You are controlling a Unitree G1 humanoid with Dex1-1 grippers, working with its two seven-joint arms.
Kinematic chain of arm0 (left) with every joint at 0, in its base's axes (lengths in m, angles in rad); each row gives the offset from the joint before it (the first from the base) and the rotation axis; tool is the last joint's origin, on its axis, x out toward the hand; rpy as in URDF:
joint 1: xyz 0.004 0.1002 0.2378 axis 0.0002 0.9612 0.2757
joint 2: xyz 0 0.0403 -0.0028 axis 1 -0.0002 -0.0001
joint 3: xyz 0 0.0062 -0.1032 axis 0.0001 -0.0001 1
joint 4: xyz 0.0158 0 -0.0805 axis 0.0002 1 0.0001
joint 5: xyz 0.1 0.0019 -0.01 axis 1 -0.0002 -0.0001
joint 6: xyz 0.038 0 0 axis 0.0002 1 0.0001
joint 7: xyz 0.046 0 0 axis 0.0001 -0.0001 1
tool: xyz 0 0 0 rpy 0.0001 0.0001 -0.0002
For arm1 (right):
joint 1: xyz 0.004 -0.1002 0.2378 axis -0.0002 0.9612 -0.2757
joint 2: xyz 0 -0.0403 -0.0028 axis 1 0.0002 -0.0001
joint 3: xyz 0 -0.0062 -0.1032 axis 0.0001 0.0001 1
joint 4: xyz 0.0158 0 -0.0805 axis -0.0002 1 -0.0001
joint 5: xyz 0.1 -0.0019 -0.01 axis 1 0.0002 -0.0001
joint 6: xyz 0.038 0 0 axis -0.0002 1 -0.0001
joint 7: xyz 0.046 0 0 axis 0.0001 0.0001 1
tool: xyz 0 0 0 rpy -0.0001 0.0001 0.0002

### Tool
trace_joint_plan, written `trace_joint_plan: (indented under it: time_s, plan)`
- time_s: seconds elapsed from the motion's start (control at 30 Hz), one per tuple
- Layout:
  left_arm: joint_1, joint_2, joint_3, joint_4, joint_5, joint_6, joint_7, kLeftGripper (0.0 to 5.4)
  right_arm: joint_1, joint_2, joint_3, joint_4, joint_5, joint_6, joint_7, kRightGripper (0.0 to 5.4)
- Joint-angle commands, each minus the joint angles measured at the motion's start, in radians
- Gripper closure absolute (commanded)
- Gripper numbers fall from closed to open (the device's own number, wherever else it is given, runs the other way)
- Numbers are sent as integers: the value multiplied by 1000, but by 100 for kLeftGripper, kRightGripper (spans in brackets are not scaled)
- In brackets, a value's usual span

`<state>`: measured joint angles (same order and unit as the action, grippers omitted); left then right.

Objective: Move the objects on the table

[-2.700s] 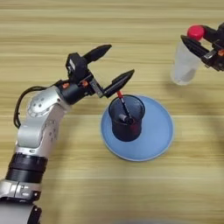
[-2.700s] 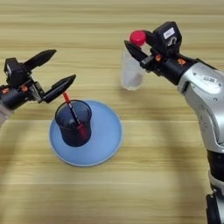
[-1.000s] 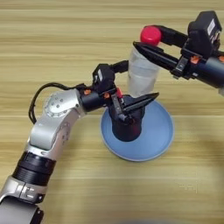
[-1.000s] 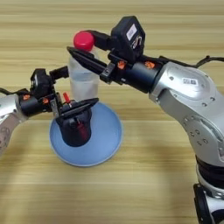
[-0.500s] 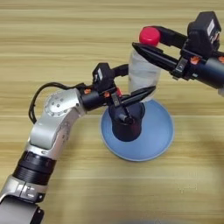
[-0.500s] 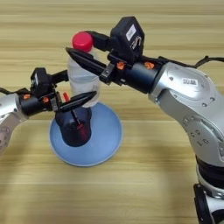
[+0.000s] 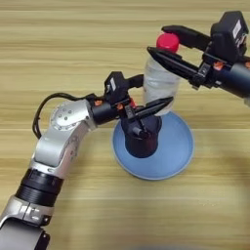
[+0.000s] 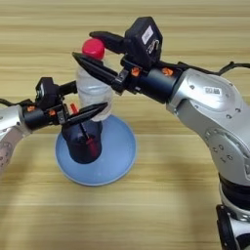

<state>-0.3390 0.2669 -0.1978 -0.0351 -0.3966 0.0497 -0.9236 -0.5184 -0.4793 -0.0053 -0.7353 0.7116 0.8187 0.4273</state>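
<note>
**Two grippers meet over the plate, both gripping the bottle**

Lowest in the frame, a round blue plate [image 7: 171, 156] lies flat on the wooden table [image 7: 97, 215], a little right of centre in the left eye view. On the plate's left part stands the black mesh pen cup [image 7: 141, 139], dark and cylindrical, upright, its base on the plate. Inside it a red-capped pen [image 8: 90, 144] shows through the mesh in the right eye view; whatever else is in the cup is too dark to make out.

The left arm comes up from the lower left corner, silver with black joints, and bends toward the middle. The left gripper [image 7: 149, 93] sits right over the cup's mouth with its two black fingers partly closed: the lower finger [image 7: 154, 106] crosses just above the cup's rim, while the upper one points toward the bottle's side. The bottle's lower body is between the fingers. Whether the lower finger touches the cup cannot be told.

Just behind the cup, further up the frame, is the small clear plastic bottle [image 7: 158, 83], upright, see-through with a ribbed body and a bright red cap [image 7: 168, 42]. Its bottom is partly hidden behind the cup and the left gripper, but it hangs above the plate.

The right arm reaches in from the upper right. The right gripper [image 7: 168, 44] has the bottle's neck between its long black fingers, one in front of the neck below the cap and one behind the cap.
</note>
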Motion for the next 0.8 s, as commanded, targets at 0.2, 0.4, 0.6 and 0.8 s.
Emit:
trace_joint_plan:
  time_s: [0.2,0.4,0.6,0.8]
  plan:
    - [-18,0,13,-1,4,-11,-4,238,-18,-6,-13,-15,-3,-31,-5,142]
    - [-19,0,14,-6,3,-10,-2,238,-19,1,-62,-9,-22,-82,-35,57]
    - [-21,1,20,-6,1,-12,1,238,-6,-2,-131,43,-135,-190,-102,0]
    - [-32,-9,35,0,-3,-16,13,238,62,-32,-136,181,-333,-324,-136,0]
